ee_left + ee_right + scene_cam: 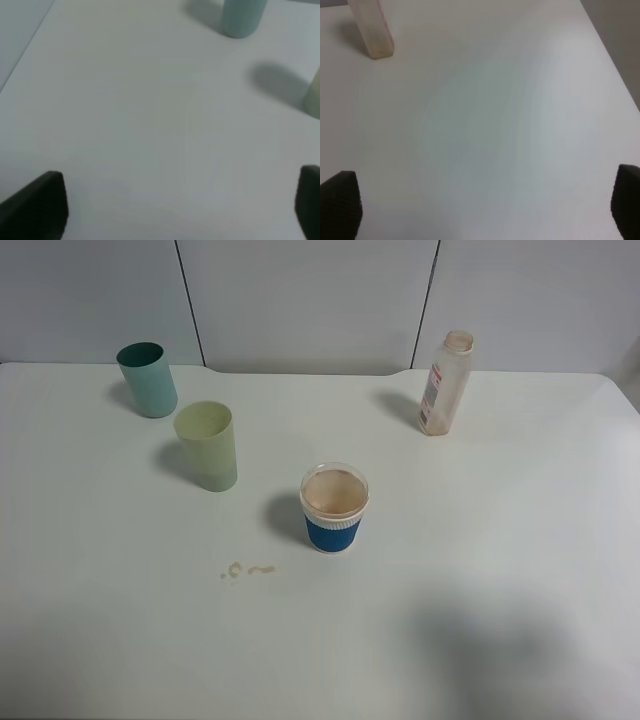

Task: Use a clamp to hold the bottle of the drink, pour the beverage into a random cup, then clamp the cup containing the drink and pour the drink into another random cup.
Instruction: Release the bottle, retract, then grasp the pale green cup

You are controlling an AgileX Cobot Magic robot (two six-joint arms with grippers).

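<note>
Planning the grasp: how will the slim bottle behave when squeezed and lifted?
Likely light: the bottle looks pale and translucent, seemingly near empty. Tall and slim, it probably tips easily if nudged. Its thin-looking plastic may flex under a squeeze.

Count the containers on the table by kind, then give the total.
Plastic tumblers: 2, the teal tumbler and the pale yellow-green tumbler
Blue-sleeved clear cup: 1
Capless plastic bottle: 1
Total: 4

Translucent plastic bottle (445,383), ribbed-sleeve clear cup (333,508), smooth matt table (480,540).
</note>
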